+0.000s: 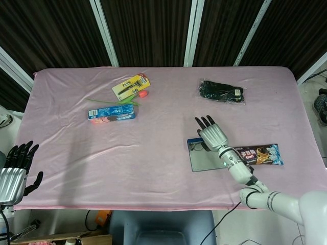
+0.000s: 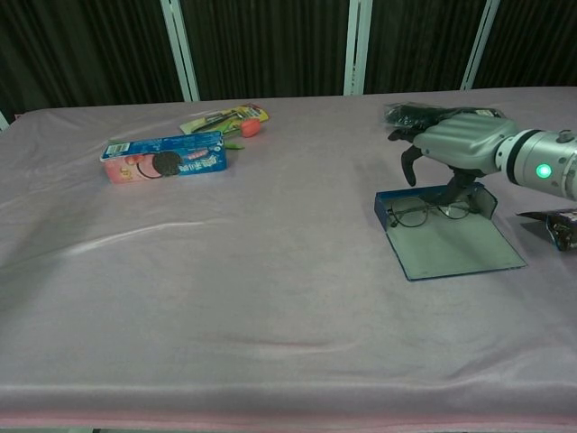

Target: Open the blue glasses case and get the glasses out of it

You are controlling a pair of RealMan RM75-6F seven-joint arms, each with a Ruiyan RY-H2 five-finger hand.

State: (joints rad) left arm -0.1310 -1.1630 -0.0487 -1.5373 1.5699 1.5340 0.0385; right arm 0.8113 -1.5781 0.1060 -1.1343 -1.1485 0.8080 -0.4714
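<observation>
Chest view: blue glasses case [image 2: 448, 236] lying open flat on pink table [image 2: 270, 298], glasses [image 2: 431, 213] inside near hinge. Right hand [image 2: 451, 144] over them, fingers spread downward, holding nothing, likely poised to pinch frame. Left hand [image 1: 15, 171] idle, released, at table's near-left edge.

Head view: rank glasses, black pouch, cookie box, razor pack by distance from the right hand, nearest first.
From the right hand:
1. Glasses, right under its fingers, in the open case.
2. Black pouch, farther back on the right side.
3. Razor pack, back left.
4. Cookie box, left, farthest.
</observation>
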